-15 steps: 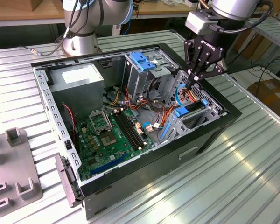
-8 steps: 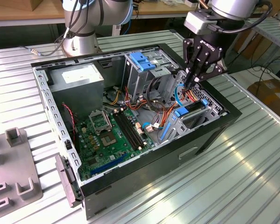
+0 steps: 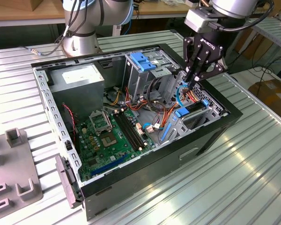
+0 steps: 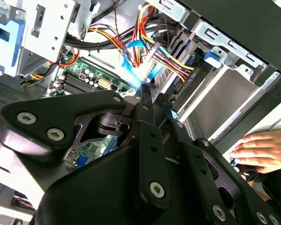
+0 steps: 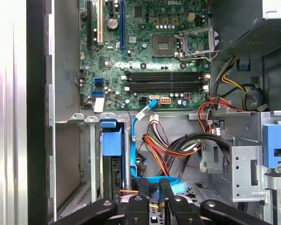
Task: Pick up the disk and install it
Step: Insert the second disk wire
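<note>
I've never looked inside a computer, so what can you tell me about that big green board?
The green circuit board lies flat against the floor of the open metal case. It looks like rigid printed board studded with small components. It carries a square socket with a metal frame, four long black slots side by side, and longer black and blue slots near one end. A blue cable reaches its edge. The gripper hangs apart from it, over the drive bays.

The exterior view looks down obliquely from outside at the open black computer case [image 3: 145,187]. Both wrist views look closely inside it, sharing the green motherboard [image 5: 145,51].
</note>
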`<act>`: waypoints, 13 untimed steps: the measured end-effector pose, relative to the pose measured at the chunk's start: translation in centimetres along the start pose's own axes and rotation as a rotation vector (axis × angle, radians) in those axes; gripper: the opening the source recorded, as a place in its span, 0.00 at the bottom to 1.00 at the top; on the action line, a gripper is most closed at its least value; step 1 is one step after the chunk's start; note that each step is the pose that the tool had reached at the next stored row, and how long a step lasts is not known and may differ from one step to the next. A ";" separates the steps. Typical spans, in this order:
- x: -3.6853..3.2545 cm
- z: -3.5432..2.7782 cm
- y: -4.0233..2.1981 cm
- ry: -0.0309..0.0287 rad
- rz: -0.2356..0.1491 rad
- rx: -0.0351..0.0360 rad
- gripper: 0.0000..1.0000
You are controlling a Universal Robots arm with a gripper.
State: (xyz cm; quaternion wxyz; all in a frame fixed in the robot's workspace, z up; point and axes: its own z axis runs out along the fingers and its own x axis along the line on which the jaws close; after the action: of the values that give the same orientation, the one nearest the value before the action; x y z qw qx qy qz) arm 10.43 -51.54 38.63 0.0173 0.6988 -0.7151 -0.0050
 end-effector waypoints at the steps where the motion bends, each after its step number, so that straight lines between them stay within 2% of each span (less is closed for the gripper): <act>1: 0.00 -0.01 0.00 -0.0001 0.000 -0.0004 0.24; 5: -0.04 0.00 0.00 0.0002 0.000 -0.0007 0.24; 8: -0.14 0.22 -0.01 0.0001 0.000 -0.0007 0.24; 9: -0.17 0.50 -0.02 0.0004 0.000 -0.0007 0.24; 11: -0.29 1.02 -0.03 0.0074 0.000 -0.0005 0.24; 13: -0.32 1.23 -0.03 0.0125 0.000 -0.0004 0.24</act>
State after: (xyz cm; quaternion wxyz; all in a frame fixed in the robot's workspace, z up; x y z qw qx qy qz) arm 10.44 -51.24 37.40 0.0219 0.6989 -0.7149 -0.0008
